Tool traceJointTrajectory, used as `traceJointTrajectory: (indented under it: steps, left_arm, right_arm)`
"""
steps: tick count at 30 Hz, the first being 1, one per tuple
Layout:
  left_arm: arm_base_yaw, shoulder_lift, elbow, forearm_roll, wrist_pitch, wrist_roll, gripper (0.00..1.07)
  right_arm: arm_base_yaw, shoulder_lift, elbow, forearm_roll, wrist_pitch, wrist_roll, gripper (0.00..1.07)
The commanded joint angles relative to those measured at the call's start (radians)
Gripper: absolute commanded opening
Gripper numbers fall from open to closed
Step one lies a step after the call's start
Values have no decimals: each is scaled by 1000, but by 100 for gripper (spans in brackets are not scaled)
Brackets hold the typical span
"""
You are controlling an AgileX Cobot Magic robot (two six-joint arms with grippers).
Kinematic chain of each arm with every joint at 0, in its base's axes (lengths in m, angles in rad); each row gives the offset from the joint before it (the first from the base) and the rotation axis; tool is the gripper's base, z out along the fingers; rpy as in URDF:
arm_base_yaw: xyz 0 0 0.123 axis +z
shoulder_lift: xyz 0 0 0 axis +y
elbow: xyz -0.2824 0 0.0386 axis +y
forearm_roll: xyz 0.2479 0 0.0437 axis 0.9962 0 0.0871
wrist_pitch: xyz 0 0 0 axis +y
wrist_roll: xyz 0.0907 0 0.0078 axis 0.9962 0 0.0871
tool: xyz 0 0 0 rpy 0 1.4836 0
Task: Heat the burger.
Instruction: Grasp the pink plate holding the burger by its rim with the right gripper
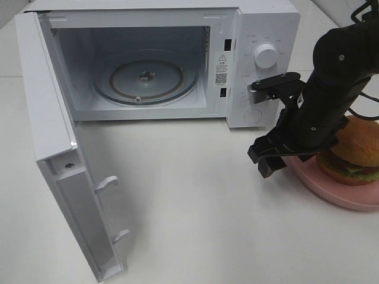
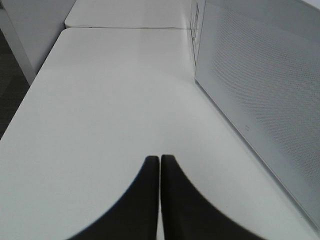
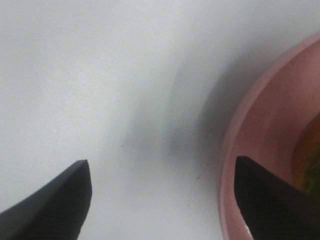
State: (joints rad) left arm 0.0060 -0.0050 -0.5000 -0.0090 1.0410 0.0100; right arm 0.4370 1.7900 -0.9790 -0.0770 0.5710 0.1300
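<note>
1. One burger (image 1: 356, 151) sits on one round pink plate (image 1: 331, 198) at the right edge of the desk (image 1: 195, 207), right of the microwave.
2. One white microwave (image 1: 266, 23) stands at the back. Its door (image 1: 59, 177) is swung wide open to the left, and one glass turntable (image 1: 148, 80) lies bare inside.
3. Two dials show on its control panel.
4. Two tools appear across the views. The right tool (image 3: 162, 200) is spread wide at the plate's near rim, with one finger over the plate and the other over bare desk. It grips nothing.
5. The left tool (image 2: 160, 160) shows only in its wrist view. Its fingers are pressed together, empty, above the desk beside a white perforated panel (image 2: 260, 75).
</note>
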Motion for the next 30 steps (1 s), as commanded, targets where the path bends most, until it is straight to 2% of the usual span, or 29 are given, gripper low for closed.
traceJointTrajectory:
  steps: [1, 5, 13, 25, 29, 30]
  left_arm:
    - [3, -17, 3, -1, -8, -1, 0]
    - [3, -17, 3, -1, -8, -1, 0]
    - [3, -17, 3, -1, -8, -1, 0]
    - [3, -17, 3, -1, -8, -1, 0]
    - [3, -17, 3, -1, -8, -1, 0]
    - [3, -17, 3, -1, -8, -1, 0]
  right_arm:
    - [5, -6, 5, -45, -1, 54, 80]
    - [1, -6, 5, -112, -1, 89, 80]
    - [1, 46, 5, -74, -13, 67, 74]
    - [1, 144, 5, -82, -44, 53, 73]
    - [1, 151, 5, -84, -50, 49, 68]
    - [1, 151, 5, -84, -53, 49, 62]
